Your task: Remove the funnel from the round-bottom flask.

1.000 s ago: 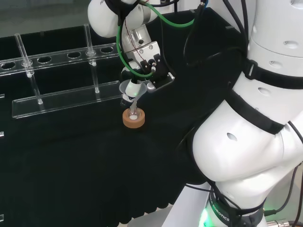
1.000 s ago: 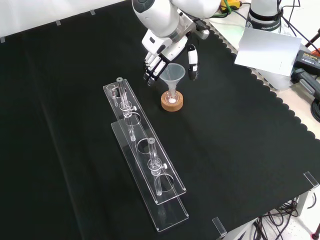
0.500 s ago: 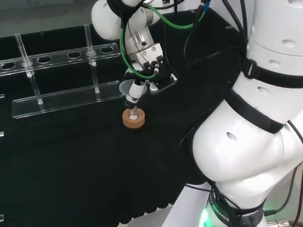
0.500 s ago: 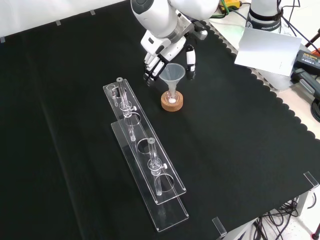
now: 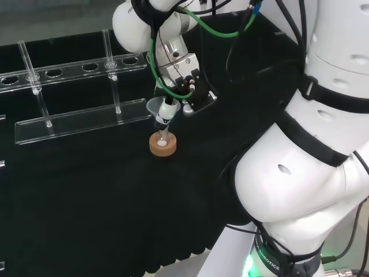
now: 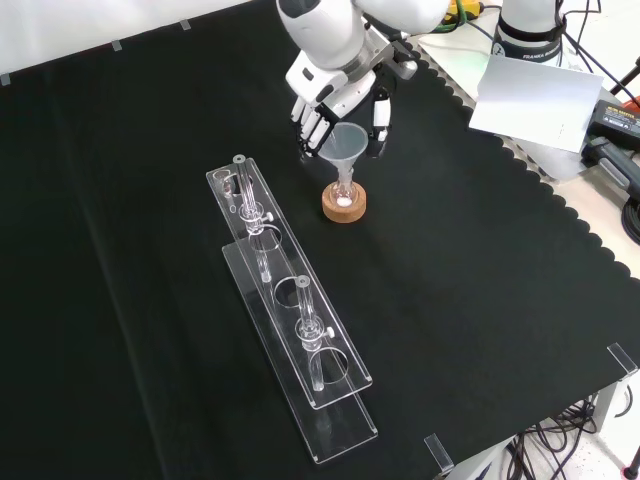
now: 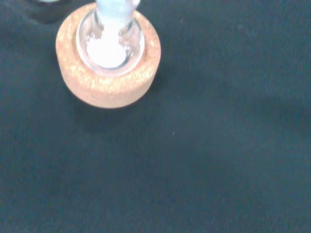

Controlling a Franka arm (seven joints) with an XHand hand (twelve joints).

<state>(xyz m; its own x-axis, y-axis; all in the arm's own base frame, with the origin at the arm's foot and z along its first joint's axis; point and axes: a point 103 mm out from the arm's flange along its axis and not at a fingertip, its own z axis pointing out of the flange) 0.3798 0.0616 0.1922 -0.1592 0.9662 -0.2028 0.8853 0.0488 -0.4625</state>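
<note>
Clear plastic funnel (image 6: 345,146) still sits in the round-bottom glass flask (image 7: 109,41) on its cork ring (image 6: 344,205) near the bench's far edge; my hand (image 6: 335,105) has closed in, fingers now pinching its rim.

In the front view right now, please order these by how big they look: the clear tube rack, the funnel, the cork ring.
1. Clear tube rack, by far the largest, long across the cloth.
2. Funnel and cork ring: too alike in width to rank; the funnel also stands higher, nearer the camera.
</note>
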